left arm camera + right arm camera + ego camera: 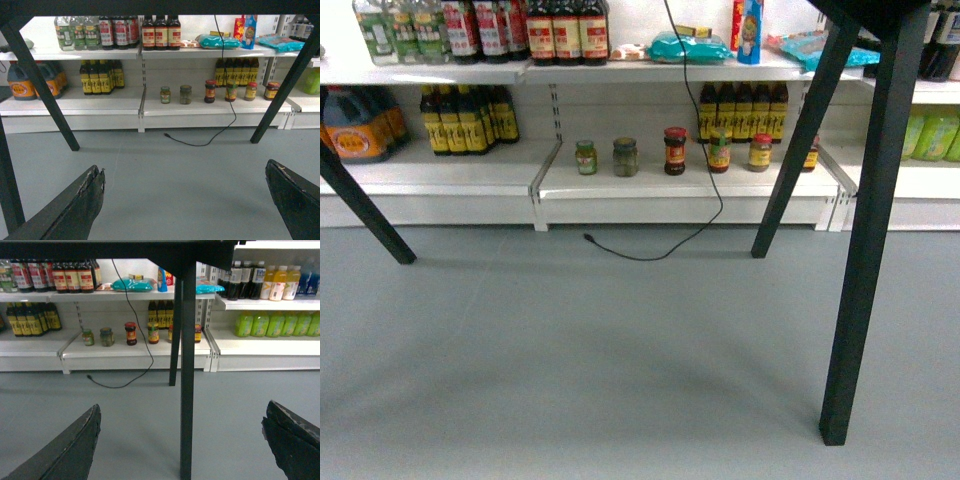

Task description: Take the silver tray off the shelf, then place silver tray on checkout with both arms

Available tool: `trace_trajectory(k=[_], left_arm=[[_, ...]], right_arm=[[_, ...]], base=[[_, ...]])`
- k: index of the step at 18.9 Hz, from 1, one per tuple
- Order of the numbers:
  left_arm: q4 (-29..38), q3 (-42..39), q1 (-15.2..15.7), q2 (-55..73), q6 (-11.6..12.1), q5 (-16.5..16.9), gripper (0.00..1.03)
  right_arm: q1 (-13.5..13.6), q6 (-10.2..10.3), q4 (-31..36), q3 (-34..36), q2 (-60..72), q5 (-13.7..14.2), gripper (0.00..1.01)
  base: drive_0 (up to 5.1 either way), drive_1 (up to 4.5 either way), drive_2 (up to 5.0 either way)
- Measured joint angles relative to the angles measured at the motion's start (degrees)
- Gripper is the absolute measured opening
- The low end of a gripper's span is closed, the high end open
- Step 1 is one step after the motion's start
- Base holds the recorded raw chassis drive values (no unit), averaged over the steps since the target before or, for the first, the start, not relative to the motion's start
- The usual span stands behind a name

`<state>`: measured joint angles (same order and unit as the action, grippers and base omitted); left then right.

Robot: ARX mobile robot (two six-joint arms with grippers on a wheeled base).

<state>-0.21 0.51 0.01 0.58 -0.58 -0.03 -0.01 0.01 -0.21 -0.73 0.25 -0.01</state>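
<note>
The silver tray is out of view in every frame. Of the checkout I see only black slanted legs [865, 250] and the dark underside of its top [150, 6]; one leg [186, 365] stands straight ahead of the right wrist camera. My left gripper [185, 167] is open, its black fingers [75, 210] wide apart over bare grey floor. My right gripper [183, 406] is open too, with nothing between its fingers [292, 440]. Neither gripper shows in the head view. Both hang low, below the tabletop.
White store shelves [670, 185] run along the back, stocked with dark sauce bottles [565, 30], several small jars [625, 156] and green drink bottles [270, 322]. A black cable [650, 250] hangs down and trails across the grey floor. More table legs [365, 210] stand at left.
</note>
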Motion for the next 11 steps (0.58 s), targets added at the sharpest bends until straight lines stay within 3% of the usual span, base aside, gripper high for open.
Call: trace_trajectory(k=[11], left_arm=[[-0.1,0.0,0.0,0.0,0.4,0.0,0.98]], right_arm=[[0.0,0.0,-0.1,0.0,0.0,0.0,0.98]], base=[[0.0,0.0,0.0]])
